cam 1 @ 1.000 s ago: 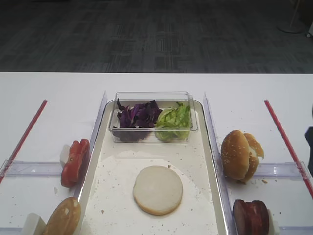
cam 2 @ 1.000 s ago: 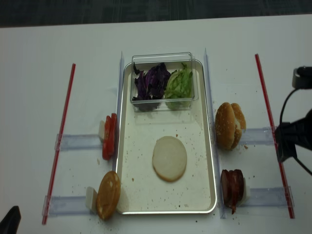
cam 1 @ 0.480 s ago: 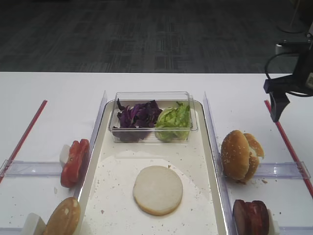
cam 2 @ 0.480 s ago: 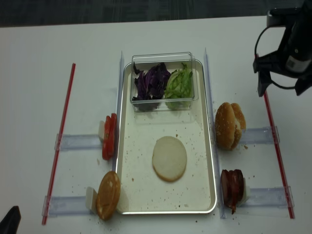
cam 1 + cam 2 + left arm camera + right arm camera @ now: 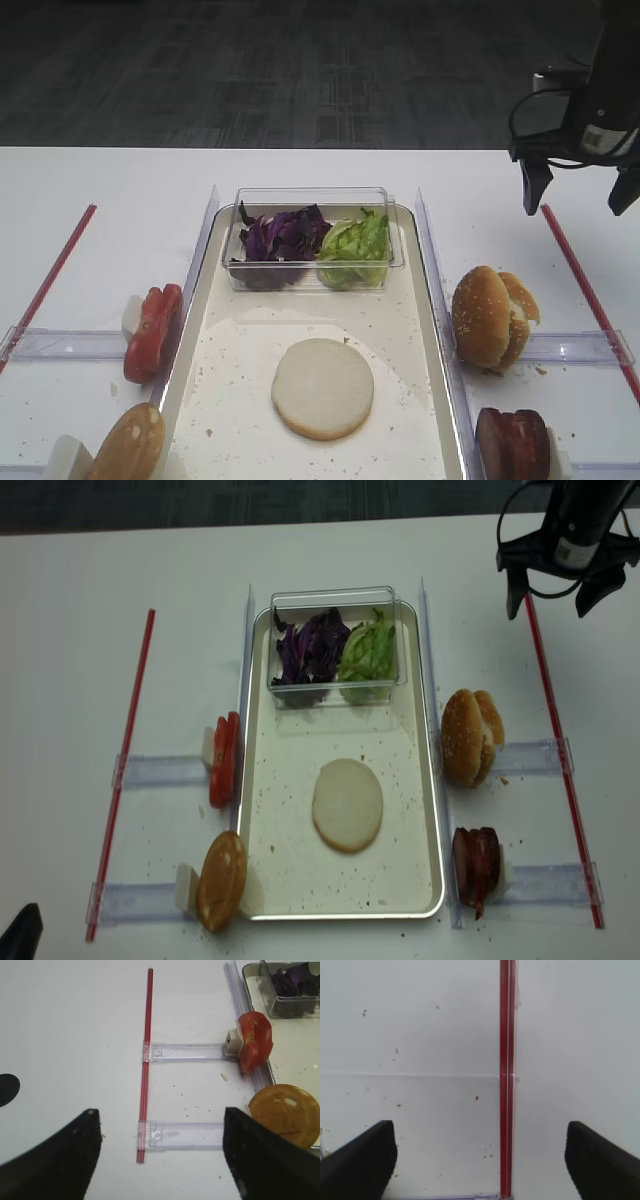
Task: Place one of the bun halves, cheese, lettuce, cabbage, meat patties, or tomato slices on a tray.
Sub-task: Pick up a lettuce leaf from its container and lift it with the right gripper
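Bun halves: 1 pale half (image 5: 323, 388) is laid flat, cut face up, mid tray (image 5: 420, 300); 2 (image 5: 492, 316) are stood on edge right of it, 1 (image 5: 130, 445) left. Cabbage (image 5: 280, 238) and lettuce (image 5: 354, 246) are boxed. Right gripper (image 5: 578, 190) is spread wide, empty, over the table; left gripper (image 5: 160, 1160) likewise released.

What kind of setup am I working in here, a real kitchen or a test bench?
Most likely a lab test bench, not a kitchen: a white table marked with red strips, clear plastic holders standing the tomato slices and bun halves on edge, and office-style grey carpet beyond.
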Tool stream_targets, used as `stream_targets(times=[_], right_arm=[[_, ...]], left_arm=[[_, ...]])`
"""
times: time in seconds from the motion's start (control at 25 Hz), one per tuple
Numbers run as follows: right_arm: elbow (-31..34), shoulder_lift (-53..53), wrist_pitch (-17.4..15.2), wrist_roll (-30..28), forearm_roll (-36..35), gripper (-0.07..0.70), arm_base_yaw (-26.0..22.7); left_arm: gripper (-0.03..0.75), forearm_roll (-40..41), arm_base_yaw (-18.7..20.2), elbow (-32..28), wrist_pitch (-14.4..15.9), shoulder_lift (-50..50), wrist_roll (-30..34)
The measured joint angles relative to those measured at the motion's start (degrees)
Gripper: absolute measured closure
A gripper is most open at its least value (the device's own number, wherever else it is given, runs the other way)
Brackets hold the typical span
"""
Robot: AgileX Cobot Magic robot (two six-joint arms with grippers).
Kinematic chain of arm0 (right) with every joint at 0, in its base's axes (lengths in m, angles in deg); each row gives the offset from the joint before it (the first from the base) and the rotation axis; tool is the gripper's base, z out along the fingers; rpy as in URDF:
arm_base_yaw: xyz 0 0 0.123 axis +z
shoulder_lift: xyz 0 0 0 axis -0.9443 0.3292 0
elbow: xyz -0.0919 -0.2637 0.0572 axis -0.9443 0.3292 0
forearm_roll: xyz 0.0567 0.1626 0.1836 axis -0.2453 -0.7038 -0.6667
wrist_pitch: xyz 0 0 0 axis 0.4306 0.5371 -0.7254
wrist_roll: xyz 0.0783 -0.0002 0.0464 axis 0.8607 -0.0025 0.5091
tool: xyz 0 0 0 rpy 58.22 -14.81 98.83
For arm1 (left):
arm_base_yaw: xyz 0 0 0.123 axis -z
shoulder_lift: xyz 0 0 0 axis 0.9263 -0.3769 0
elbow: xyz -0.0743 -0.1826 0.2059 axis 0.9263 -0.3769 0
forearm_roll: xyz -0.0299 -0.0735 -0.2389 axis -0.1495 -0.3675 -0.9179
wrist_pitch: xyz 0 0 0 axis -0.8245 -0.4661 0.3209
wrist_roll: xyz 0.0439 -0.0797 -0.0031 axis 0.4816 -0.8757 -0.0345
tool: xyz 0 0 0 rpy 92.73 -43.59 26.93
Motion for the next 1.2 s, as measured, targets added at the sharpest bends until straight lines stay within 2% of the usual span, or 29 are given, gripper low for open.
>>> stream_targets(times=[0.28, 0.52, 0.84, 1.2], right_arm=[[-0.6, 1.2, -0.2, 0.0, -0.4, -0.060, 0.0], [-2.2, 1.2, -0.2, 0.0, -3.7, -0.060, 0.8], [-2.5, 1.2, 0.0, 0.0, -4.4, -0.060, 7.3], [-2.5, 1.2, 2.2, 1.7, -4.6, -0.060, 15.7]], left_arm=[[0.242, 0.0, 0.0, 0.0, 0.0, 0.0, 0.0], [0.242, 0.0, 0.0, 0.0, 0.0, 0.0, 0.0], [0.242, 0.0, 0.0, 0.0, 0.0, 0.0, 0.0], [0.242, 0.0, 0.0, 0.0, 0.0, 0.0, 0.0]])
